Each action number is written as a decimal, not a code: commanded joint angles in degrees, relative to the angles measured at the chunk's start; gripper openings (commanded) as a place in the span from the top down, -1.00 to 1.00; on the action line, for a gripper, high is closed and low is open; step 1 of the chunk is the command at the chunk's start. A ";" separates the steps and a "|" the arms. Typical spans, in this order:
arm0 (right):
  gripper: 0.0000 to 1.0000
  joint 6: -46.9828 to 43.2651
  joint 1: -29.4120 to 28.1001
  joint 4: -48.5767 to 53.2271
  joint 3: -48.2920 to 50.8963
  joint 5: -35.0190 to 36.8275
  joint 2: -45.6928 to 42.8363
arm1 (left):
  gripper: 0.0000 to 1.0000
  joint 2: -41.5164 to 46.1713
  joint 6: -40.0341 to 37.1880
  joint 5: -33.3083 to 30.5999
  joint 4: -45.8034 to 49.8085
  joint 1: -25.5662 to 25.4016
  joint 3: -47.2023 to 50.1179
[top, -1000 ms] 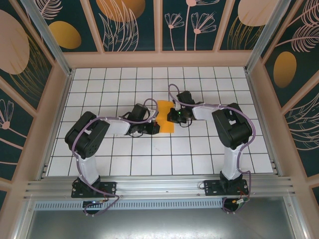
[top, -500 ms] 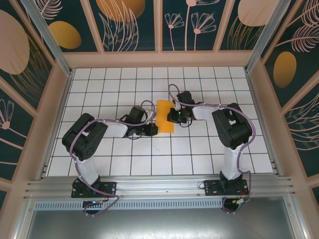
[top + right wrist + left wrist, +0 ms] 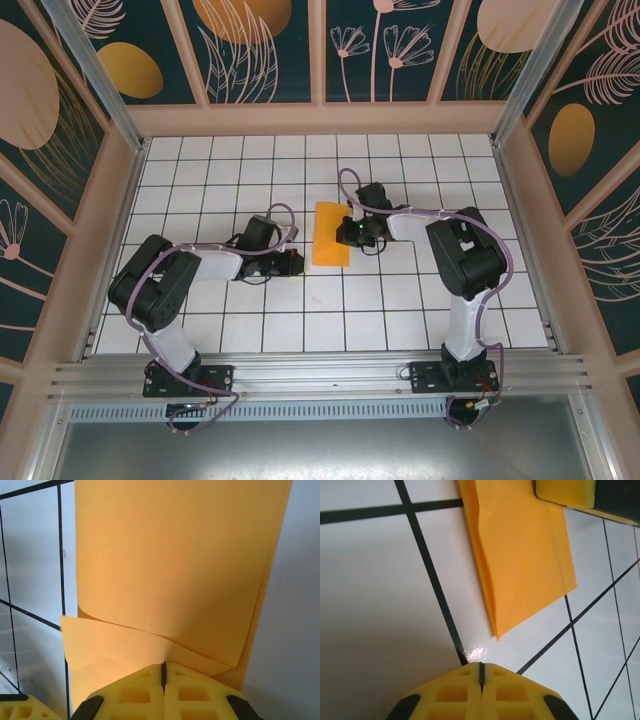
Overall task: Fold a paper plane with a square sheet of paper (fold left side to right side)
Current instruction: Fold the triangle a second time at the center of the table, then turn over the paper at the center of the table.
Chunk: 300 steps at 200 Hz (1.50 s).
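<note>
Where creased orange paper (image 3: pixel 331 247) lies, right gripper (image 3: pixel 163 671) closed atop; left gripper (image 3: pixel 481 670) closed, empty

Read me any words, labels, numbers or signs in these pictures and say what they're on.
None can be read.
The square sheet of paper is plain orange-yellow.
The table bears only a dark grid.
The wall panels carry only leaf, flower and oval patterns.
</note>
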<state>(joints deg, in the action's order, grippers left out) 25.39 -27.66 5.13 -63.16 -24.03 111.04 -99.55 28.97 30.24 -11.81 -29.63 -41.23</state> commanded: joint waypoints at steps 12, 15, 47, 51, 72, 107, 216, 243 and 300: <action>0.66 -0.51 1.14 -5.72 3.44 1.60 -8.28 | 0.36 3.27 1.05 2.28 -0.95 1.02 -2.27; 0.62 -0.51 1.20 -5.88 3.75 1.99 -8.91 | 0.34 3.12 1.08 2.32 -1.06 1.00 -2.60; 0.21 -0.67 2.41 -6.13 7.68 3.44 -13.83 | 0.03 -0.35 0.72 2.02 -2.85 0.98 -6.47; 0.17 -0.69 2.63 -6.32 8.35 3.38 -14.35 | 0.01 -0.90 0.67 2.09 -3.14 0.97 -6.94; -0.03 -0.19 3.45 -7.85 11.57 2.88 -16.36 | -0.07 -3.88 -0.72 0.24 -2.09 0.98 -10.07; -0.24 0.92 4.28 -10.54 14.83 -0.73 -17.85 | 0.01 -9.25 -0.89 0.09 -2.52 1.00 -14.14; -0.22 6.90 3.60 -19.60 12.00 -11.85 -7.97 | 0.91 -4.96 -2.16 -6.60 -4.54 0.98 -10.74; -0.19 7.73 2.75 -20.97 9.63 -13.25 -4.93 | 0.90 -5.04 -1.99 -6.43 -4.77 0.97 -10.91; 0.27 9.06 1.44 -21.63 5.53 -15.60 0.05 | 0.64 -4.18 -1.42 -7.36 -4.71 0.98 -11.02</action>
<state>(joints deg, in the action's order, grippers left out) 33.87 -25.61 -14.66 -55.33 -37.17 109.56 -106.00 27.77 24.03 -15.03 -28.97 -52.69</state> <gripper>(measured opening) 0.427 0.130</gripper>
